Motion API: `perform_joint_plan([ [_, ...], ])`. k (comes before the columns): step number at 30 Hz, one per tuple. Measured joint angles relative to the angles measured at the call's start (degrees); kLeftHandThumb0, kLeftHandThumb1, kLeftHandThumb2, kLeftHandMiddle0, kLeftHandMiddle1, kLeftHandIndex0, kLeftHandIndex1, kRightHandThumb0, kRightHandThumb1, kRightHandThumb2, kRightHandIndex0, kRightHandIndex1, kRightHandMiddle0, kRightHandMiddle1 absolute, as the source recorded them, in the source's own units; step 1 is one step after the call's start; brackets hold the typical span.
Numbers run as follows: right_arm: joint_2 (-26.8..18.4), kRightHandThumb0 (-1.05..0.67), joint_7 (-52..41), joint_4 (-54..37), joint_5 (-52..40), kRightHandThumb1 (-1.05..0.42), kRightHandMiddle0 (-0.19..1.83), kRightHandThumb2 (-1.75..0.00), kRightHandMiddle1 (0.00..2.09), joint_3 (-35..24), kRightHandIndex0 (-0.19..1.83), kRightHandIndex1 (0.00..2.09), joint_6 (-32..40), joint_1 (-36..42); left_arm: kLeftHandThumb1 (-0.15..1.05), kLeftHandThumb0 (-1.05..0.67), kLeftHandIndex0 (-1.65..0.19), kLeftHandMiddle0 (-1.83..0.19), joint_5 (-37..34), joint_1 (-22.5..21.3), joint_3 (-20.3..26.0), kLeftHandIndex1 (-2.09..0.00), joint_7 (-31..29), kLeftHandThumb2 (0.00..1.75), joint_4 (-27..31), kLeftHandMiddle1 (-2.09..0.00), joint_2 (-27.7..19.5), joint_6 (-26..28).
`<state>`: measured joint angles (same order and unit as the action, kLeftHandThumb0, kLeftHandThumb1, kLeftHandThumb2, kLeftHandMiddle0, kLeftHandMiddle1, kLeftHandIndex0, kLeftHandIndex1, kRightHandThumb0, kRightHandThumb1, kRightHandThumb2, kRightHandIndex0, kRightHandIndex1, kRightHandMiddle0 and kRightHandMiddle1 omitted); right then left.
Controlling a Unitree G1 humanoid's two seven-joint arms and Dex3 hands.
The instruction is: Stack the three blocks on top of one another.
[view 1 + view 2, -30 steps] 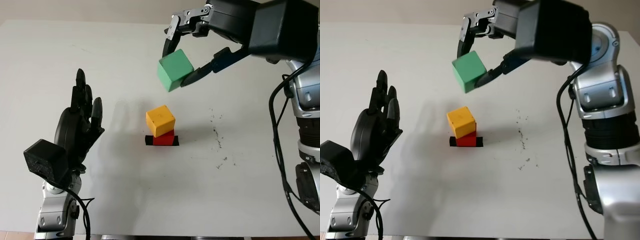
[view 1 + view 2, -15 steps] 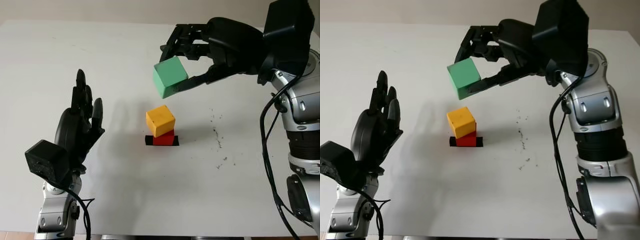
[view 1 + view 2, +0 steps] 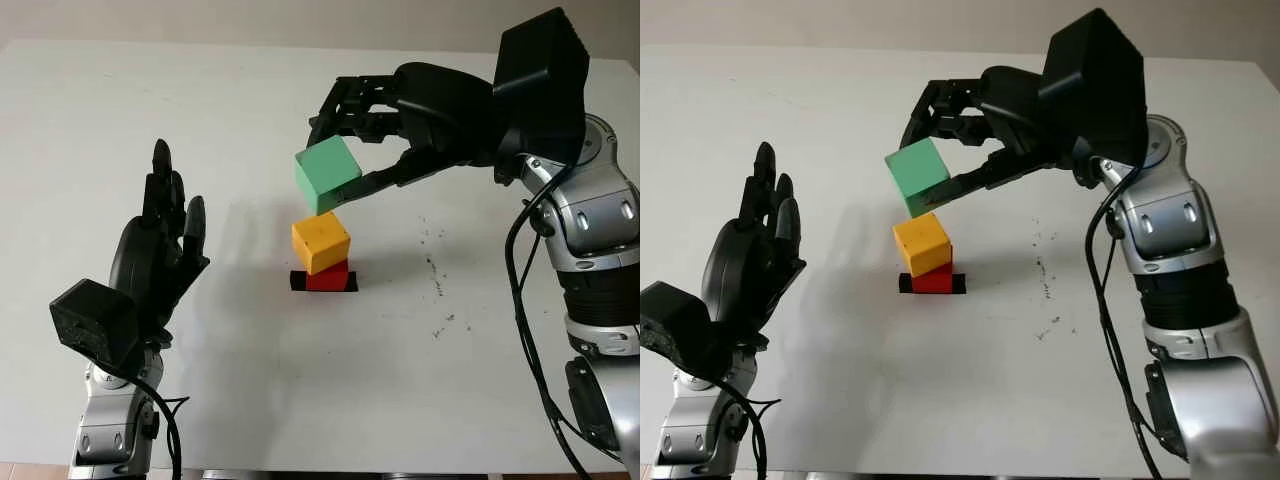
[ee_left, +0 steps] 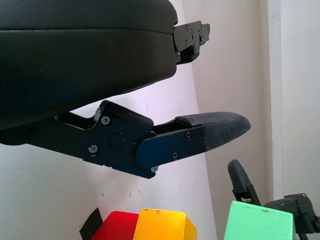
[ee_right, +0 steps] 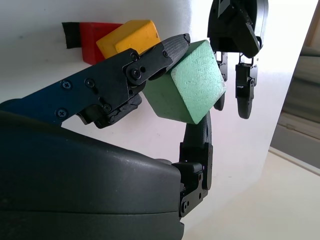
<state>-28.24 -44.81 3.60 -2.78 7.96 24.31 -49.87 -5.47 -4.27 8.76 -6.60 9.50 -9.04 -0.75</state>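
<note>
A yellow block (image 3: 320,241) sits skewed on top of a red block (image 3: 329,277), which stands on a black mark (image 3: 298,281) near the table's middle. My right hand (image 3: 352,148) is shut on a green block (image 3: 327,174) and holds it in the air, just above and slightly left of the yellow block. The right wrist view has the green block (image 5: 192,90) pinched between the fingers, with the yellow block (image 5: 131,37) and red block (image 5: 95,42) beyond. My left hand (image 3: 160,245) is open, raised upright over the table's left side.
The white table (image 3: 150,120) spreads wide around the stack. Small dark specks (image 3: 436,272) lie to the right of the blocks. The right arm (image 3: 590,230) comes up along the right edge.
My right hand has carried the green block down and to the left, closer over the yellow block. The left hand and the two stacked blocks have not moved.
</note>
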Motion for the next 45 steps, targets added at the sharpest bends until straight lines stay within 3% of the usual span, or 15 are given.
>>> perform_joint_plan([
  [45, 0.29, -0.45, -1.14, 1.33, 0.67, -0.92, 0.36, -0.05, 1.57, 2.55, 0.22, 0.04, 2.74, 2.65, 1.05, -0.7, 0.19, 0.19, -0.44, 1.14, 0.22, 0.0, -0.17, 0.61, 0.79, 0.0, -0.07, 0.42],
])
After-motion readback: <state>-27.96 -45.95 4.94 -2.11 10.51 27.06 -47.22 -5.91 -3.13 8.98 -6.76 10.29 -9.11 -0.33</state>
